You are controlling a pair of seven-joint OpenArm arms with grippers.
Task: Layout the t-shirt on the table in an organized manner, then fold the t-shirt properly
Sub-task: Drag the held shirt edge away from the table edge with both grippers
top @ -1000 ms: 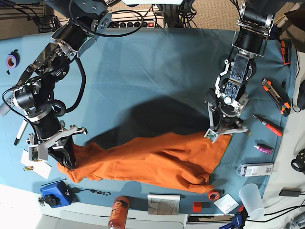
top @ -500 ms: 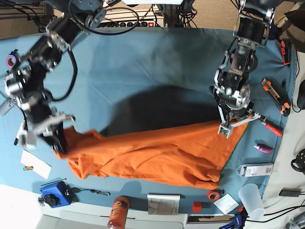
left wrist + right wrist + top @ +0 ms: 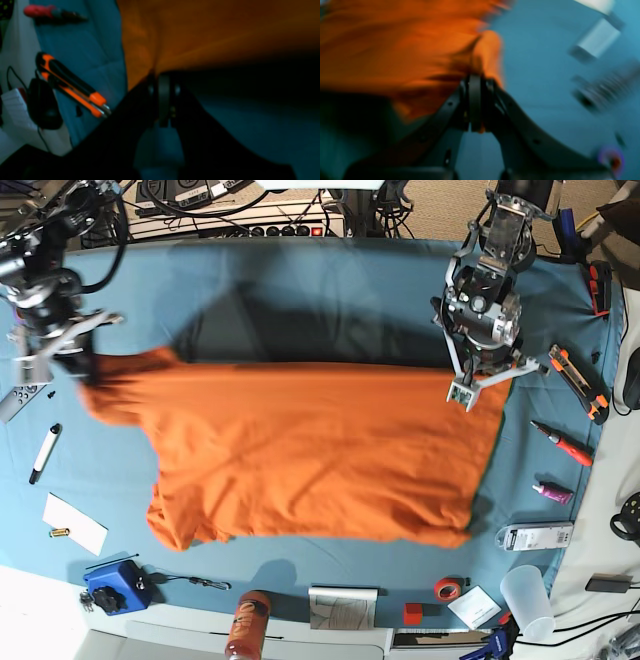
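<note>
Now the tabletop [image 3: 330,290] under its teal cloth shows far more orange than a second ago — the t-shirt [image 3: 320,455] was a crumpled band along the near side, and it has since been pulled up and away into a broad sheet across the middle, its top edge taut between the two arms and its lower part still rumpled. Both arms have swung toward the far side. The left end effector [image 3: 470,387] is pinched closed on the shirt's upper corner on the base view's right; the right end effector [image 3: 78,370] is clamped on the opposite corner by the sleeve — blurred. An orange utility knife [image 3: 578,383] and a red pen [image 3: 562,443] lie where they were.
</note>
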